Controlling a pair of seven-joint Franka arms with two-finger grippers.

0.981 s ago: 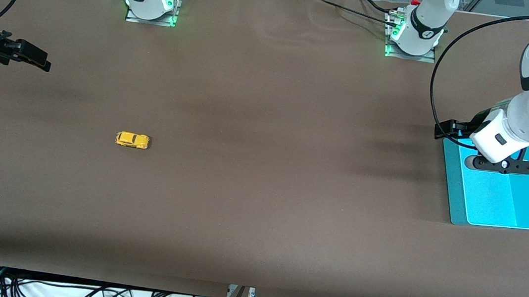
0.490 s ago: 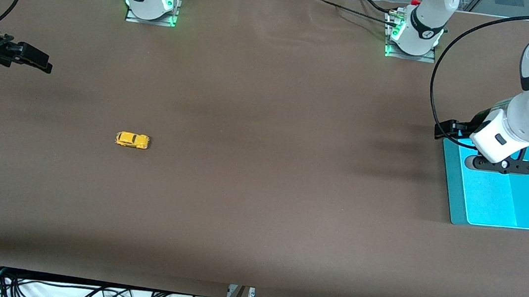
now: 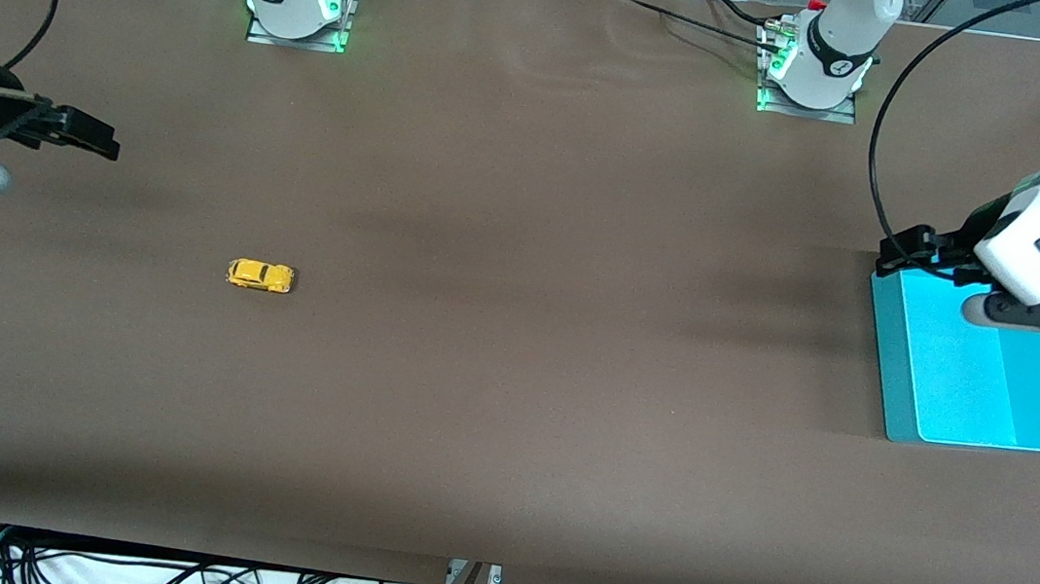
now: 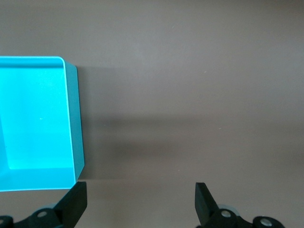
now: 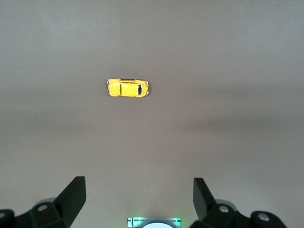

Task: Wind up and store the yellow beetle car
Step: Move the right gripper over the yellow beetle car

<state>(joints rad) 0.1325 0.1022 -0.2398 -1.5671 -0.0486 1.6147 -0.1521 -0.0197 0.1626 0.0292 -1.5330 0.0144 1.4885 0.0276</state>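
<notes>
So the yellow beetle car (image 3: 260,275) is sitting on its wheels on the bare brown table (image 3: 510,379), well toward the right arm's end and nowhere near the teal tray (image 3: 900,394), which sits at the left arm's end. Nothing is touching the car.

The bit that matters: the right gripper (image 3: 92,137) is the closer of the 2 by a lot. It hangs over the table past the car toward the right arm's end, over a spot a bit farther from the front camera than the car. In the right wrist view the car (image 5: 127,88) is out ahead of the gripper (image 5: 137,197), roughly centred between the 2 fingers, which are spread wide with nothing in them.

The car's long axis runs along the table's length, from one arm's end toward the other. In that wrist view that puts it crosswise to the reach, parallel to the line between the fingertips. My guess is the wrist needs about a quarter turn if it's going to pinch the car by its narrow sides.

The left gripper (image 3: 912,249) waits over the tray's edge nearest the arm bases, fingers also wide apart and empty.
</notes>
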